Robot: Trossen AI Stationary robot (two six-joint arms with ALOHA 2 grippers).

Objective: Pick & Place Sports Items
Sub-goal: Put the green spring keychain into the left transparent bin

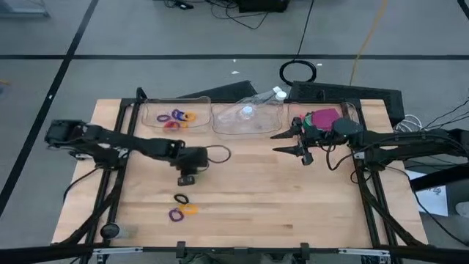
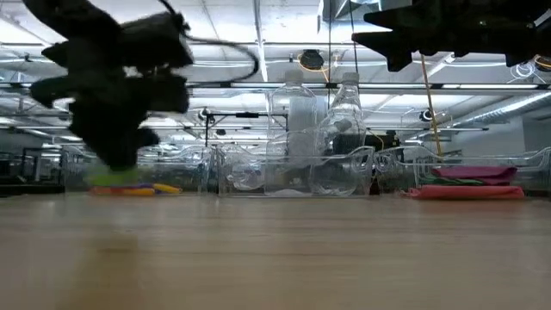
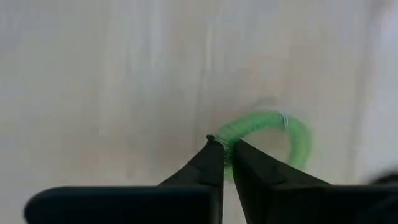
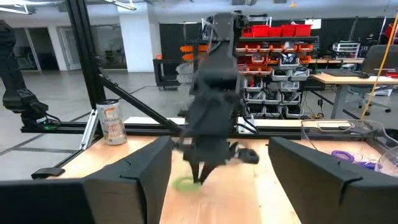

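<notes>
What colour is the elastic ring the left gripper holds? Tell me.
Green: the elastic ring pinched by the left gripper shows best in the left wrist view.

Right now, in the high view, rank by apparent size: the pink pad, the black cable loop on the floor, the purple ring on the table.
1. Black cable loop and pink pad: look alike, unranked.
2. Purple ring: smallest.

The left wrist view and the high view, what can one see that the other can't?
Only the left wrist view shows the green ring pinched in the shut left gripper against the wood. Only the high view shows the clear trays, the rings in the left tray, the loose rings on the table, the pink piece and the open right gripper. Both show the left gripper over the wooden table.
</notes>
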